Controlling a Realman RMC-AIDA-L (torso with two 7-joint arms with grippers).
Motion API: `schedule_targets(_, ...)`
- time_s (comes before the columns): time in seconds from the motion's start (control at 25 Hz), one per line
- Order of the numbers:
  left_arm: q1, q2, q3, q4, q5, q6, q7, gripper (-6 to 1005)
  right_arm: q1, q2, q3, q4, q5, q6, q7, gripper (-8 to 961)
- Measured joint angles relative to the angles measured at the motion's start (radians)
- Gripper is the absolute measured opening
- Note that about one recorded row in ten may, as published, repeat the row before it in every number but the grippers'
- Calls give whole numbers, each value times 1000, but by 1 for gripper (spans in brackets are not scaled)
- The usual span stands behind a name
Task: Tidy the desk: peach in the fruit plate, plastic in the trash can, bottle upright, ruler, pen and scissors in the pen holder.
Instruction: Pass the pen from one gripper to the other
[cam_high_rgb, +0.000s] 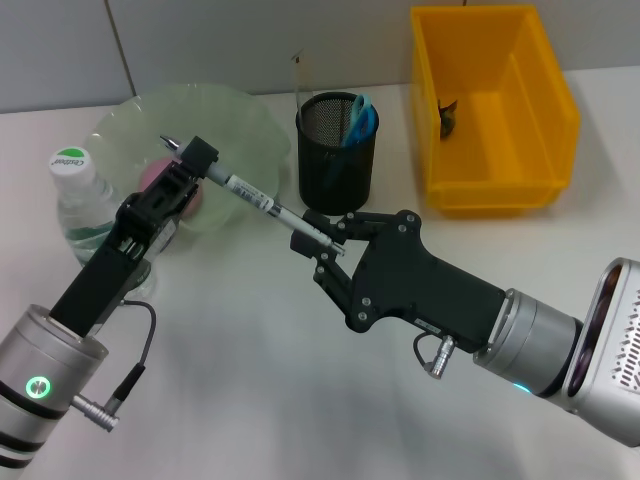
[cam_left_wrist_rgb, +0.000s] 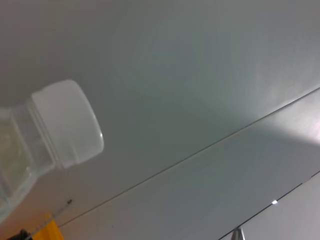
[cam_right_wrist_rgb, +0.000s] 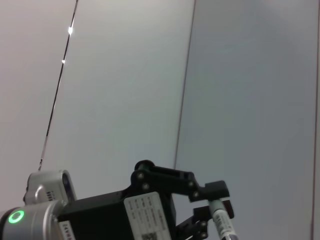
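Pen spans both claws above the table: left claw and right claw each pinch one end.

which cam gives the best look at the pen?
Head view: the whole pen shows, held at one end by the left gripper and at the other by the right gripper. The right wrist view catches only a short piece of it, by the left gripper. The left wrist view shows just the pen's metal tip.
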Motion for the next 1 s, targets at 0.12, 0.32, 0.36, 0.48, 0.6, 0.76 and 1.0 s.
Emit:
schedule_targets(0.12, 2, 0, -7, 4, -3, 1, 1, 193, 0, 0, -1, 0, 0, 0, 0, 128)
schedule_targets(0.32, 12, 1, -26, 8, 0, 0, 1, 410, -3, 0, 11, 0, 0, -5, 0, 129)
schedule_targets(0.36, 12, 1, -26, 8, 0, 0, 1, 432, -3, 0, 11, 0, 0, -5, 0, 130)
schedule_targets(0.48, 13, 2, -26, 11, 1, 0, 1, 497, -4, 0, 13, 0, 0, -5, 0, 131)
schedule_targets(0.6, 12, 3, -26, 18, 3, 0, -2, 561, -5, 0, 14, 0, 0, -5, 3, 132)
schedule_targets(0.76, 12, 4, -26, 19, 6, 0, -4, 648, -5, 0, 21, 0, 0, -5, 4, 133)
schedule_targets(1.0, 11, 5, -24, 21, 7, -1, -7, 815, -8, 0, 22, 0, 0, -6, 4, 136)
